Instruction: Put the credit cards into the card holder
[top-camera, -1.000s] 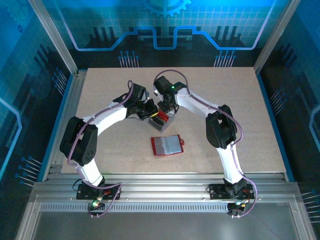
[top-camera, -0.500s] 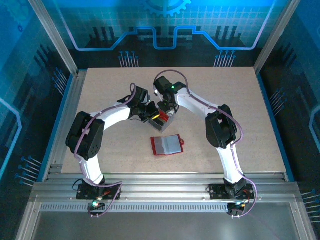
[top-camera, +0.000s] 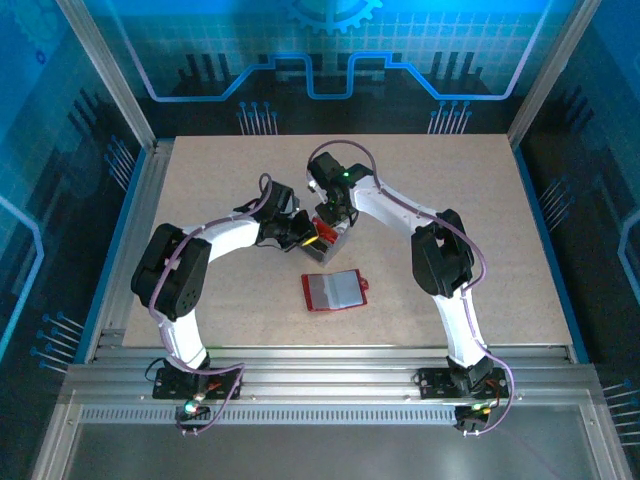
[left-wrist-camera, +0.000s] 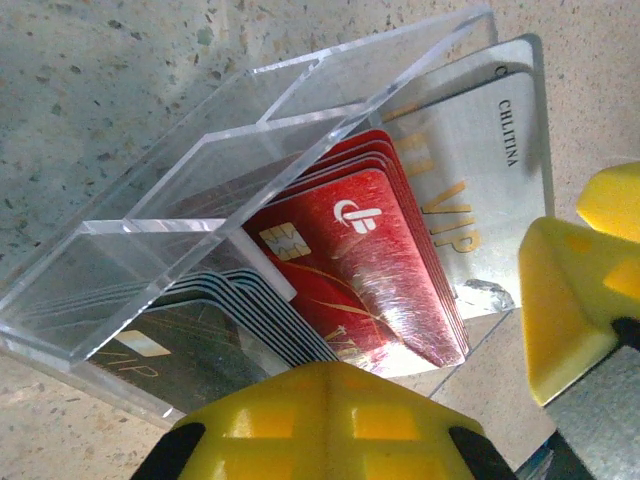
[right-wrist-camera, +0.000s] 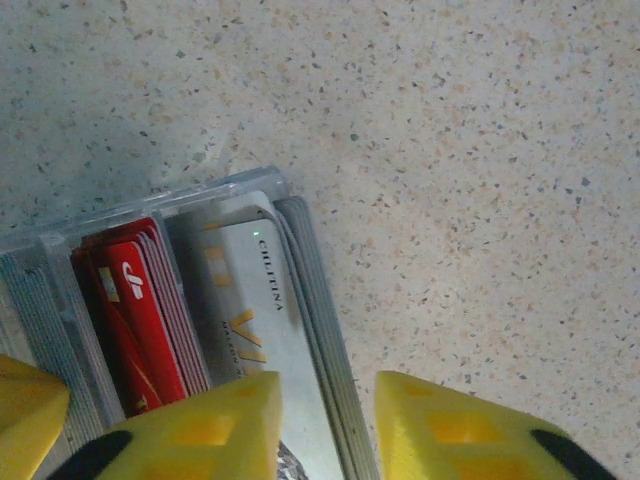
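Observation:
The card holder, a red wallet (top-camera: 335, 290), lies open on the table with its grey sleeves up, near of both grippers. The credit cards stand in a clear acrylic rack (left-wrist-camera: 200, 180): red cards (left-wrist-camera: 370, 260), silver cards (left-wrist-camera: 480, 170) and dark cards (left-wrist-camera: 200, 340). My left gripper (left-wrist-camera: 330, 375) is shut, its yellow tips together at the rack's near edge in front of the red and dark cards. My right gripper (right-wrist-camera: 325, 400) is open, its fingers astride the silver cards (right-wrist-camera: 255, 290) at the rack's end. In the top view both grippers, left (top-camera: 303, 233) and right (top-camera: 330, 222), meet over the rack (top-camera: 330, 243).
The speckled beige table (top-camera: 450, 180) is bare around the rack and wallet. Aluminium rails (top-camera: 320, 365) run along the near edge, and frame posts stand at the back corners. One yellow right fingertip (left-wrist-camera: 565, 300) sits close beside the left gripper.
My left arm has swung its gripper a little nearer and rightwards, down against the rack. The right arm, the rack and the wallet have stayed put.

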